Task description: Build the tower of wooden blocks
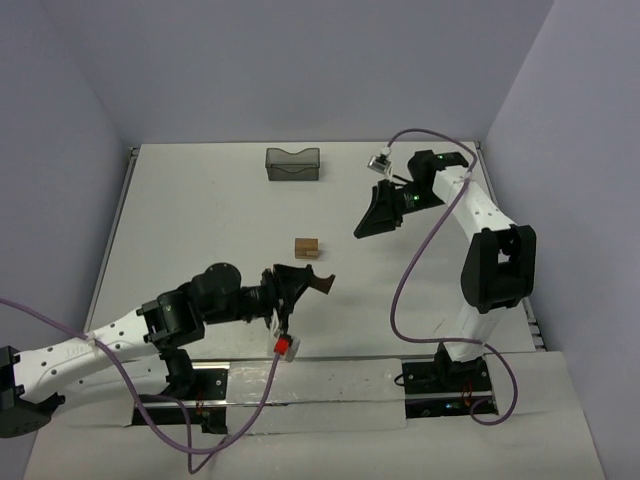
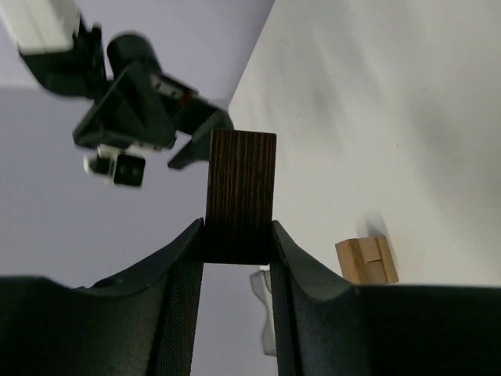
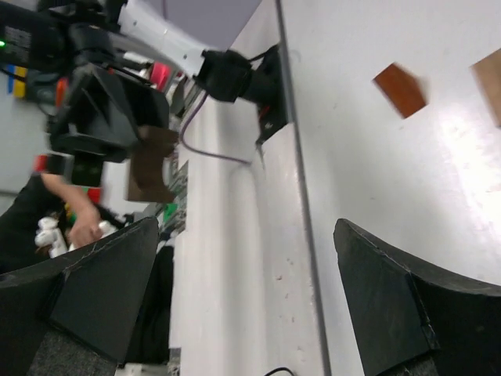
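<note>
My left gripper (image 1: 303,283) is shut on a dark brown wood block (image 1: 321,283) and holds it above the table, near and slightly right of the stack. In the left wrist view the block (image 2: 240,196) sticks out between the fingers (image 2: 184,258). A small stack of light tan blocks (image 1: 307,246) sits mid-table and also shows in the left wrist view (image 2: 366,260). My right gripper (image 1: 378,222) is open and empty, raised to the right of the stack. Its wrist view shows a reddish-brown wedge (image 3: 399,90) on the table and a tan block (image 3: 491,74) at the frame's edge.
A dark translucent bin (image 1: 292,163) stands at the back of the table. The right arm's cable (image 1: 405,290) hangs over the table's right side. The left arm's red-tipped cable end (image 1: 287,346) is raised with the gripper.
</note>
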Controlling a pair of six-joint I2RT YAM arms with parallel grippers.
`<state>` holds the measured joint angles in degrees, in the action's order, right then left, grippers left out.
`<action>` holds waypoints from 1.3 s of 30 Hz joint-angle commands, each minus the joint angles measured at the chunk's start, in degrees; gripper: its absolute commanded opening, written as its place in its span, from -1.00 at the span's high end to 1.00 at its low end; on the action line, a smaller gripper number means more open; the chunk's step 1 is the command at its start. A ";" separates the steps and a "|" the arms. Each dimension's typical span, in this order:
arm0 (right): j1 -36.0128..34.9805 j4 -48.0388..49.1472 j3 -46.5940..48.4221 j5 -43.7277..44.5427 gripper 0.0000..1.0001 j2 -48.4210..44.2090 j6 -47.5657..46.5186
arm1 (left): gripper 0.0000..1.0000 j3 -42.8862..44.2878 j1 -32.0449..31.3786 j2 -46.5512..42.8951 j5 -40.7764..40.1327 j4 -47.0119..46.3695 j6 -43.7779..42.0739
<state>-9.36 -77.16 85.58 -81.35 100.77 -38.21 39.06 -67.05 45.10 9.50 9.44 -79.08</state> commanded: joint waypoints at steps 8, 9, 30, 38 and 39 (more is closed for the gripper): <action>6.20 28.90 0.29 21.58 -0.99 -11.38 33.47 | 0.96 29.37 21.81 19.56 23.70 22.68 36.72; 6.20 28.72 0.36 21.67 -0.99 -11.30 33.44 | 0.98 30.40 23.64 20.60 25.02 23.55 38.05; 5.85 36.54 -8.44 25.39 -0.99 -14.17 31.78 | 1.00 39.26 47.10 38.97 41.46 31.56 30.75; 3.87 40.07 -9.65 28.59 -0.99 -15.48 32.46 | 0.99 46.77 46.60 47.63 41.04 40.39 13.31; 3.83 40.02 -9.65 28.62 -0.99 -15.34 32.32 | 0.99 46.94 46.53 48.52 41.22 40.44 12.63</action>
<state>-4.69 -40.61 75.75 -53.99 87.62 -6.01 82.63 -19.88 91.29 47.57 46.18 -57.07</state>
